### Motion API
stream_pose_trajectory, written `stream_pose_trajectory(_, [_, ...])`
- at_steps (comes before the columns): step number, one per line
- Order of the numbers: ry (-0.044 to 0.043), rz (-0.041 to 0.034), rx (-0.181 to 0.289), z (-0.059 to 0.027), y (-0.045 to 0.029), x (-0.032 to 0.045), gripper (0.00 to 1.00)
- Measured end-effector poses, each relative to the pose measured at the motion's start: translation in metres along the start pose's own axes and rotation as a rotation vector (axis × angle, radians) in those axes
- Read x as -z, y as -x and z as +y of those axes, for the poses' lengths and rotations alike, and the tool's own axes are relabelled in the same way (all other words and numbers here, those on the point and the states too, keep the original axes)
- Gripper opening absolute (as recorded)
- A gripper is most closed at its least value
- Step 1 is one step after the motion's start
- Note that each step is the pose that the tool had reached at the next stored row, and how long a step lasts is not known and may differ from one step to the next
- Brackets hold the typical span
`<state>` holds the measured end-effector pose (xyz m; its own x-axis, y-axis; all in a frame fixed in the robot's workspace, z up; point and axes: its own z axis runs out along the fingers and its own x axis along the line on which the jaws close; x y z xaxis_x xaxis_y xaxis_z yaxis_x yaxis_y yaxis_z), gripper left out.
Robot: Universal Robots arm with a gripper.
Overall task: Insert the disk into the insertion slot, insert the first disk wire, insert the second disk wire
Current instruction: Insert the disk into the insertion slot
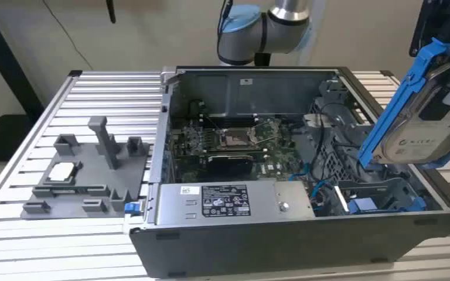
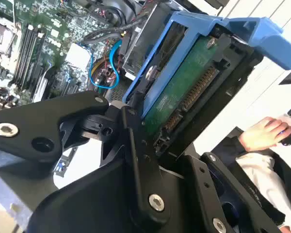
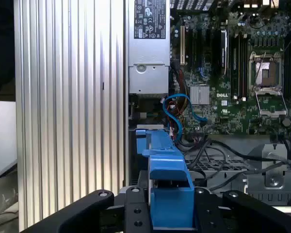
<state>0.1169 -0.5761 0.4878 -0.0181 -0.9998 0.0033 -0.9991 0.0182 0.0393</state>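
Black end effector [image 2: 157, 141] gripped the disk [image 1: 428, 123], tilted steeply on end over the insertion slot [image 1: 375, 194] beneath, apparently to match its opening.

The disk [image 1: 444, 114], clamped in the gripper [image 2: 189, 92], carries a white label [image 1: 424, 139] with a line of grey lettering and a round mark, too faint to make out. Below the gripper, toward the exterior view's left, the grey power-supply box [image 1: 280, 202] bears a black sticker [image 1: 225, 203] crowded with white symbols and fine print, and a small white sticker [image 1: 187, 189] sits just beside it. In the first wrist view the black sticker [image 3: 149, 18] lies ahead of the gripper. A white tag [image 1: 246, 81] sits on the case [image 1: 287, 93], on its far wall. Small white lettering [image 3: 226, 110] marks the green circuit board [image 3: 218, 121].
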Motion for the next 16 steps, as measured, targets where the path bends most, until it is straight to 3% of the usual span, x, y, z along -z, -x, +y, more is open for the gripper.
stream_pose_trajectory(16, [0.0, 0.0002, 0.0, -0.0003, 0.0001, -0.0063, 0.32])
